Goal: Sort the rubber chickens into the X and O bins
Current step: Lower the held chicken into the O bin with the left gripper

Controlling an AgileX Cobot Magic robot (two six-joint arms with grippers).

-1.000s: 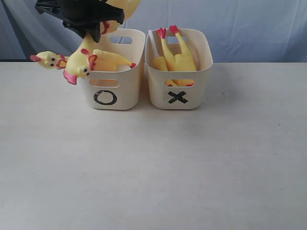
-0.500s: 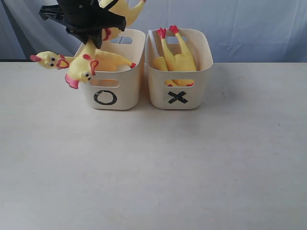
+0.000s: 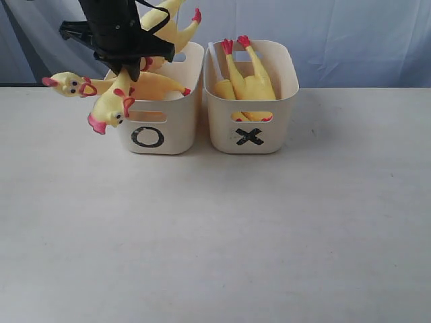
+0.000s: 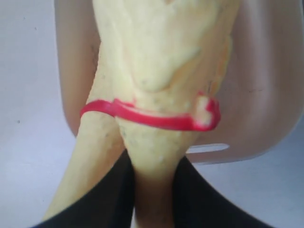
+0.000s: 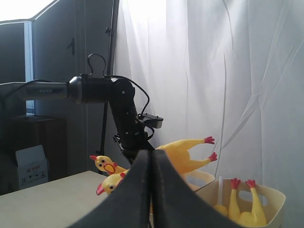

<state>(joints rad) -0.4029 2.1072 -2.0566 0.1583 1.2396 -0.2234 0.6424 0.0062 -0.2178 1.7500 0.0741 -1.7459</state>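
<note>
One rubber chicken (image 3: 174,30) clenched by its neck in left tool (image 3: 131,64) over O bin (image 3: 178,128); head hangs outside left rim, so release could spill it onto counter (image 3: 215,235). Right tool (image 5: 152,190) pinched closed, empty.

Your exterior view faces the table (image 3: 215,235), O bin (image 3: 176,128) and X bin (image 3: 283,114) head-on, slightly from above. Your left wrist view sits close on a chicken (image 4: 161,71), seemingly above the O bin. Your right wrist view, well back, shares both bins.
</note>
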